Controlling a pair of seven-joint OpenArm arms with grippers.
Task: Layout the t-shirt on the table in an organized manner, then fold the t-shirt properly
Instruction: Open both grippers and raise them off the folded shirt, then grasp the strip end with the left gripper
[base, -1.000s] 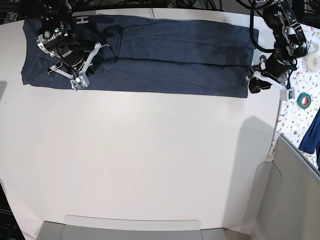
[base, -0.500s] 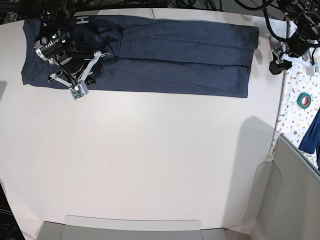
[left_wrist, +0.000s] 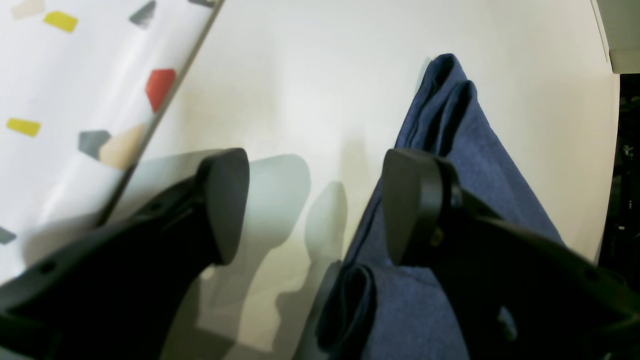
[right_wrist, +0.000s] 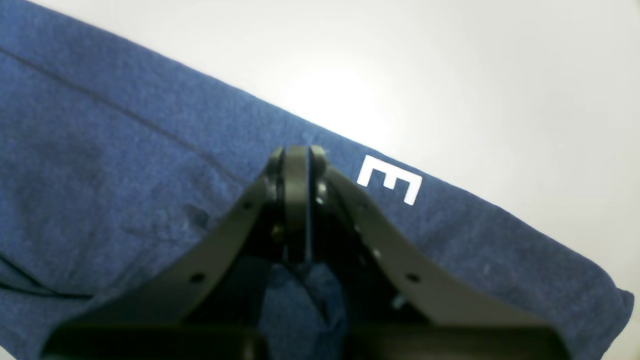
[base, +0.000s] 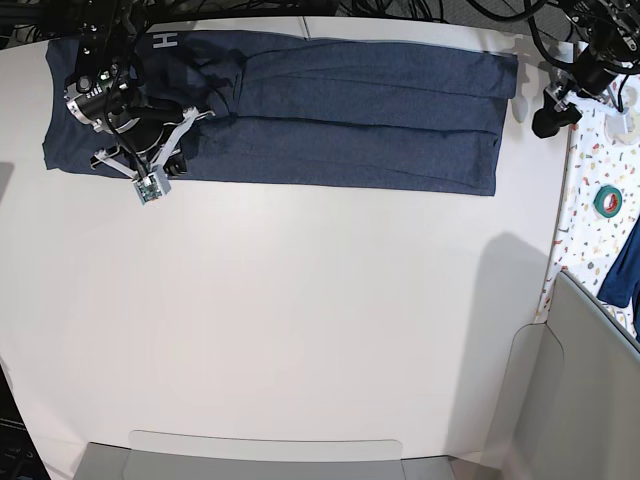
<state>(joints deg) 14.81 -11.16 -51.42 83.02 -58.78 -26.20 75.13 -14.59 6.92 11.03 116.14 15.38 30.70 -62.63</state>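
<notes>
The left gripper (left_wrist: 315, 205) is part open with nothing held, parked off the shirt's end by the table edge. The right gripper (right_wrist: 296, 165) is shut and empty, held above the dark navy heathered cotton t-shirt (base: 330, 110).

The shirt is laid out as a long narrow band along the far edge of the plain white matte table (base: 300, 320), so the lengthwise folds look done and the crosswise folds are probably left.

A white block "E" (right_wrist: 390, 186) can be read, and an "H" (base: 164, 41) from the base view.
</notes>
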